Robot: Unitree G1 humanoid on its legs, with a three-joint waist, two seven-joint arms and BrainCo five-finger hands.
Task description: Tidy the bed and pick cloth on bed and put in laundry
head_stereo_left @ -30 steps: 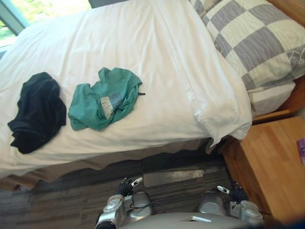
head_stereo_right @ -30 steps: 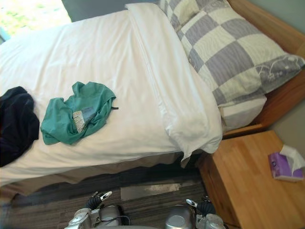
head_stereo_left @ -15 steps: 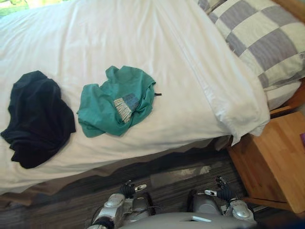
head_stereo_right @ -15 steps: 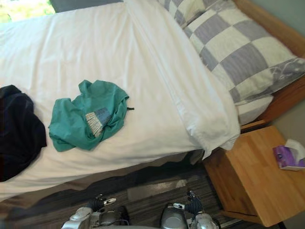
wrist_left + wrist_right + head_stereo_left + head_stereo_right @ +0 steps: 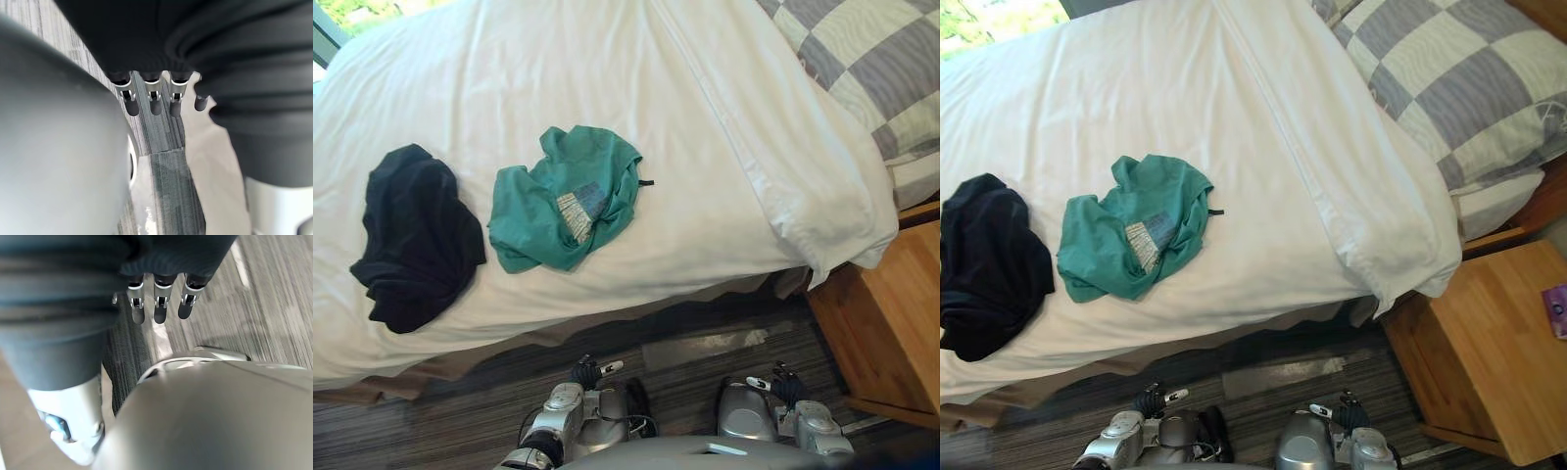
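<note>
A crumpled green cloth [image 5: 568, 196] lies on the white bed [image 5: 509, 69], near its front edge. To its left a black cloth [image 5: 416, 235] lies bunched up on the same sheet. My left hand [image 5: 155, 100] hangs down at my side over the striped floor, fingers straight and holding nothing. My right hand [image 5: 159, 306] hangs the same way on the other side, open and holding nothing. Both hands are well below the bed's edge and apart from the cloths.
A folded white duvet edge [image 5: 783, 166] runs down the bed's right part, with a grey checked pillow [image 5: 871, 59] beyond it. A wooden nightstand [image 5: 891, 323] stands at the right with a purple box [image 5: 1557, 308] on it. Grey striped floor [image 5: 695, 348] lies between me and the bed.
The whole picture has shifted, so the camera has moved. The cloths lie where they were on the bed, and both hands still hang at my sides.
</note>
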